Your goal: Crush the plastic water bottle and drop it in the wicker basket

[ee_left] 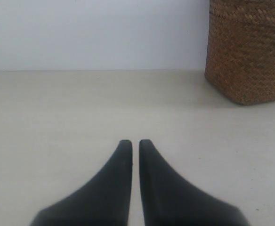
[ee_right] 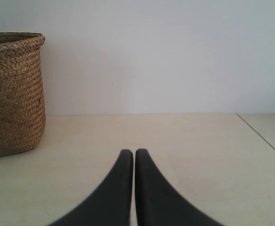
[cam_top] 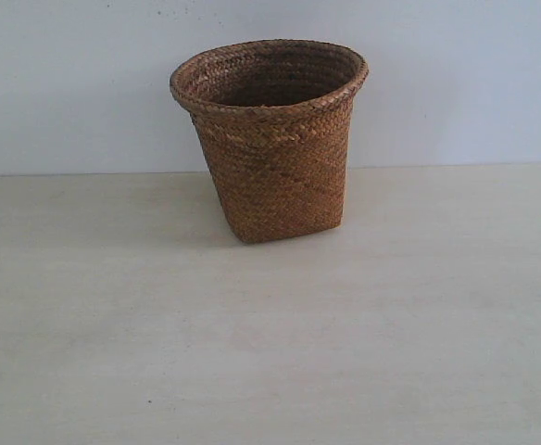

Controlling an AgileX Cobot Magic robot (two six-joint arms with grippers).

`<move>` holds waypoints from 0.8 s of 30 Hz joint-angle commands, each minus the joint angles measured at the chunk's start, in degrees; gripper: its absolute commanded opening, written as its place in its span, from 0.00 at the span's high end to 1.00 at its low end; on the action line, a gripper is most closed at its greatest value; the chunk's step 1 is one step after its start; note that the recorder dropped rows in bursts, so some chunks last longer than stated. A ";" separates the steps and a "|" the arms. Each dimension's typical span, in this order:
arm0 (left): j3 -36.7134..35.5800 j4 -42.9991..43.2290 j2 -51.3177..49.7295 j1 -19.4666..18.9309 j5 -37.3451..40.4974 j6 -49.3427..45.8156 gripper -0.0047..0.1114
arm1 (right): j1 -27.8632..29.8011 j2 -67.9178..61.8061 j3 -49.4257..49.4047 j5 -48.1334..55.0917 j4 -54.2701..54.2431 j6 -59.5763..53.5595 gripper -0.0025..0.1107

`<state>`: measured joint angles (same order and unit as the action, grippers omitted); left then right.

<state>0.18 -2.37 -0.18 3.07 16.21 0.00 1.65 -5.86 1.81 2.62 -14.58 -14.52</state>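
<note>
- Brown woven wicker basket (cam_top: 275, 176), tall, with a round flared braided rim and walls tapering to a squarish base. It stands upright on the tabletop, close to the rear wall, about the middle of the exterior view. Its mouth faces up. The upper inner wall shows, dark in shadow, while the basket's floor is hidden from every camera.
- Pale cream matt tabletop (cam_top: 270, 352). It carries the basket, and in the exterior view a soft shadow lies on it to the left of the basket's base.
- Plain pale bluish-white wall (cam_top: 67, 83). It rises directly behind the table.
- Left gripper (ee_left: 135, 142), two black tapered fingers. It is clenched, the tips drawn together with only a thin slit between them, and nothing is held. It is poised over bare tabletop and points toward the wall. The basket's lower wall and base corner appear at one edge of the left wrist view, well apart from the fingertips.
- Right gripper (ee_right: 130, 152), two black tapered fingers of the same form. It is likewise clenched, the tips almost touching, and grasps nothing. It also points toward the wall over bare tabletop. The basket's braided rim and bulging side fill one edge of the right wrist view, well apart from the fingertips.
- Thin straight seam (ee_right: 262, 136) in the tabletop. It is seen in the right wrist view only, running obliquely on the side away from the basket.
</note>
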 commanded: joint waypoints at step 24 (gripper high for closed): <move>-0.18 0.25 0.18 -0.13 -0.07 0.00 0.92 | 0.01 5.86 -1.81 5.88 10.36 15.67 0.98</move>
<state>0.18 -2.37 -0.18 3.07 16.32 0.00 1.65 -1.24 0.43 7.90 -4.79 1.52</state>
